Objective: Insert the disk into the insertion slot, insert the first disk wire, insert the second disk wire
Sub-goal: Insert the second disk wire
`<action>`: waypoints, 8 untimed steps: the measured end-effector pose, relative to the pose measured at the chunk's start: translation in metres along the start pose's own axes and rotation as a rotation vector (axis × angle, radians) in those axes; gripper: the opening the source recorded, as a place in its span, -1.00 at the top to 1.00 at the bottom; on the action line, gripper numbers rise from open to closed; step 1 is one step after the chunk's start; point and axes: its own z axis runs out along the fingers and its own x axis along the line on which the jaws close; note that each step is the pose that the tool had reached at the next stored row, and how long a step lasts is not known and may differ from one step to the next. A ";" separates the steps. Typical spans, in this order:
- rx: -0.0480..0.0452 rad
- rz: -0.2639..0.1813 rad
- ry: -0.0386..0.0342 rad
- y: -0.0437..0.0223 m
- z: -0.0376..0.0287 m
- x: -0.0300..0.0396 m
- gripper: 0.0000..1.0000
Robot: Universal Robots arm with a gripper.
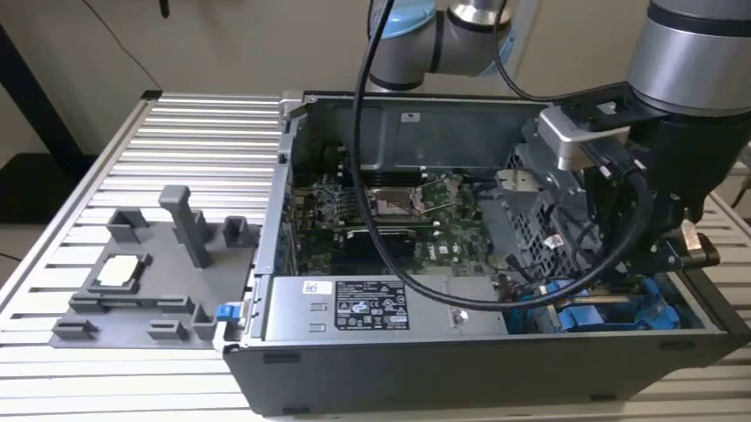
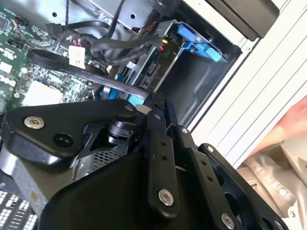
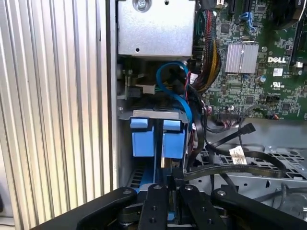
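The disk [image 3: 158, 136], in its bright blue carrier, sits down in the insertion slot [image 3: 144, 114] at the case's corner; its blue frame also shows in the exterior view [image 1: 610, 312] and the second wrist view [image 2: 199, 45]. My gripper [image 3: 176, 176] hangs right over the carrier's end, shut on the end of a flat black disk wire [image 3: 230, 167] that carries a white tag. A blue disk wire [image 3: 184, 98] loops from behind the carrier towards the fingertips. In the exterior view my gripper [image 1: 628, 286] reaches into the case beside the grey perforated cage [image 1: 534, 220].
A silver labelled power-supply box [image 1: 364, 308] lies along the case front, the motherboard [image 1: 388, 211] behind it. A grey fixture tray [image 1: 141, 281] stands on the ribbed table at the exterior view's left. A person's hand [image 2: 292, 124] is near the case's outer side.
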 end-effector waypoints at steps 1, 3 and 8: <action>-0.0005 0.000 -0.0010 -0.0001 0.0003 0.0013 0.68; 0.0002 0.005 -0.0266 0.0000 0.0006 0.0021 0.68; 0.0024 0.020 -0.1044 -0.0001 0.0012 0.0032 0.68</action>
